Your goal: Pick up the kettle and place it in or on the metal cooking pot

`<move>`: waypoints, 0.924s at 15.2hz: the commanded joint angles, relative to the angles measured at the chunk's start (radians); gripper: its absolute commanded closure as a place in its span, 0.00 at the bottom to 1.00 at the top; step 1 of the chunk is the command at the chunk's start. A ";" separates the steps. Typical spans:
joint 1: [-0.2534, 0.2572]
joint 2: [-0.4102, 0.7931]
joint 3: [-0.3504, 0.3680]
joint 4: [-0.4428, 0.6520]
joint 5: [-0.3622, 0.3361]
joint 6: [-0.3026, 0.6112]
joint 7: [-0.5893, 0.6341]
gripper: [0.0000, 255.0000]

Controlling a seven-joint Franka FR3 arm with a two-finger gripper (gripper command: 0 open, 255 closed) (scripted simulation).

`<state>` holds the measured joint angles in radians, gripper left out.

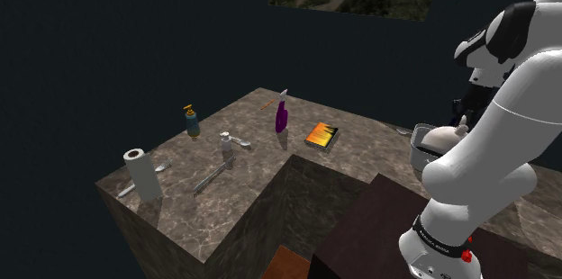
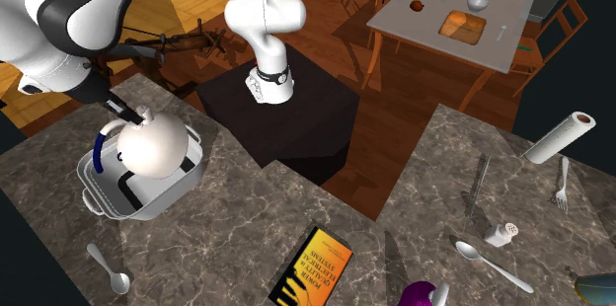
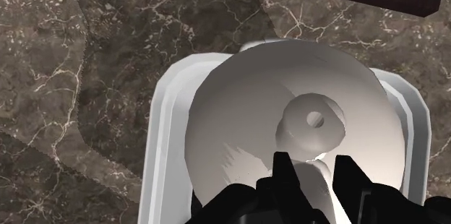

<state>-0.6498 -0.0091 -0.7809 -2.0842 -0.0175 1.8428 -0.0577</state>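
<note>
A white round kettle (image 2: 156, 146) with a blue-and-black handle sits inside the pale metal cooking pot (image 2: 95, 187) on the marble counter, at the second exterior view's left. My gripper (image 2: 122, 111) comes down on the kettle's top from the left. In the wrist view my gripper (image 3: 318, 170) is shut on the kettle's handle, just beside the lid knob (image 3: 314, 120), and the pot's rim (image 3: 160, 114) rings the kettle (image 3: 238, 121). Whether the kettle rests on the pot's bottom I cannot tell. In the shoulder view the pot (image 1: 420, 148) and kettle (image 1: 440, 138) peek out behind the arm.
A spoon (image 2: 109, 269) lies in front of the pot, and an orange book (image 2: 314, 269) further right. Across the gap the other counter holds a salt shaker (image 2: 501, 233), spoon (image 2: 492, 265), knife (image 2: 477, 186), fork (image 2: 563, 184), paper towel roll (image 2: 560, 138) and purple bottle (image 2: 424, 294). My dark stand (image 2: 296, 121) is behind.
</note>
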 commanded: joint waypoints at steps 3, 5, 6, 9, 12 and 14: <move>0.000 -0.001 0.000 0.001 0.000 0.000 0.000 0.00; 0.000 -0.001 0.000 0.001 0.000 0.000 0.000 0.00; 0.000 -0.001 0.000 0.000 0.000 0.000 0.000 0.00; 0.001 -0.003 0.001 0.100 -0.001 -0.100 0.001 0.00; 0.001 0.000 0.001 0.128 0.001 -0.127 -0.001 0.00; 0.001 0.000 0.001 0.128 0.001 -0.127 -0.001 0.00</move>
<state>-0.6490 -0.0094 -0.7803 -1.9574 -0.0165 1.7174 -0.0587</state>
